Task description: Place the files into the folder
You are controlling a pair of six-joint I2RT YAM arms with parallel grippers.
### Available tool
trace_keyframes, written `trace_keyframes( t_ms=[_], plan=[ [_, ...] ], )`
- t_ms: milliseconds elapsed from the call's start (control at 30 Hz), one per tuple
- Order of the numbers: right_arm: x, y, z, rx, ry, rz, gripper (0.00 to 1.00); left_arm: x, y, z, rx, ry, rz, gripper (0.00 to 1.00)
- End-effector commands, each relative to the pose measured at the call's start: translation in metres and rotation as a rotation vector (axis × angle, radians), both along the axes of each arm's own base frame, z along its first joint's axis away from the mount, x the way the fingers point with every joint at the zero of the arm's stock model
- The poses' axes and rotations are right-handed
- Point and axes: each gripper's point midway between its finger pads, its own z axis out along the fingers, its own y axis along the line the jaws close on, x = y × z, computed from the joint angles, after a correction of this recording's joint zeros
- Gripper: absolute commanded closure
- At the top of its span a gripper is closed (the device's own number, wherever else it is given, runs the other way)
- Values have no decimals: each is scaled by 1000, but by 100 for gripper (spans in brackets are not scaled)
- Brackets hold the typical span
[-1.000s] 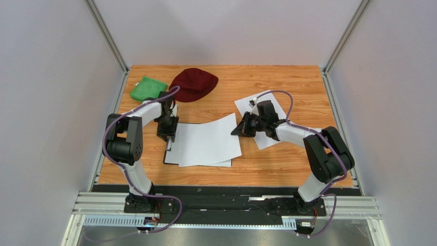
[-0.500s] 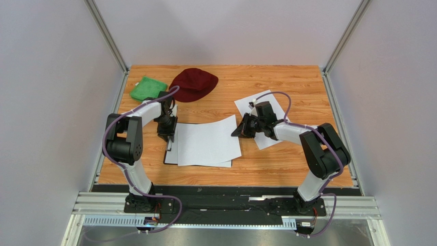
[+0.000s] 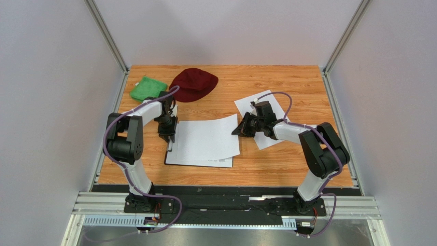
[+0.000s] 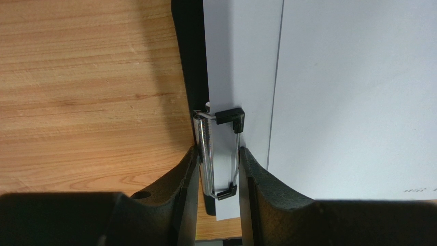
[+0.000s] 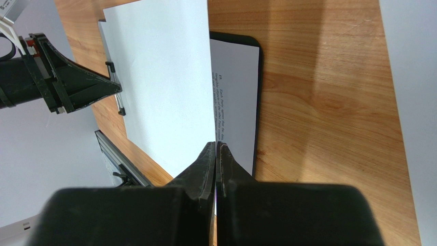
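Thin sheet pinched at its edge over the folder.
The folder lies at the near left; the light, floppy sheet on it needs an edge pinch. The right gripper is closed on that edge, and the left gripper seems clamped on the clip. A spare sheet lies beyond.

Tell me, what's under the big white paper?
A printed sheet on the black clipboard. The paper covers most of both.
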Motion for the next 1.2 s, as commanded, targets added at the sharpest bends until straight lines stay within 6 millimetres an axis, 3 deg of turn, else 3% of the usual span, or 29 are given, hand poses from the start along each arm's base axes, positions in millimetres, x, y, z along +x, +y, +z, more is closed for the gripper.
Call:
trace_keyframes(
  t_ms=[0,533,767,900,1033,1167],
  plan=[
    [11,3,11,12,-55,-34,100,-2,-18,2,-90,0,-7,100],
    [10,-6,-6,-82,-47,-14,100,4,-33,10,-281,-76,3,100],
    [0,-10,-12,-129,-76,86,100,13,-33,17,-358,-129,28,100],
    [1,-12,-8,-138,-115,131,100,14,-17,14,-272,-120,59,100],
    [0,8,9,-70,-149,191,100,13,-14,14,-248,-121,107,100],
    [-2,19,5,-62,-134,217,100,11,-20,11,-240,-103,106,100]
  ],
)
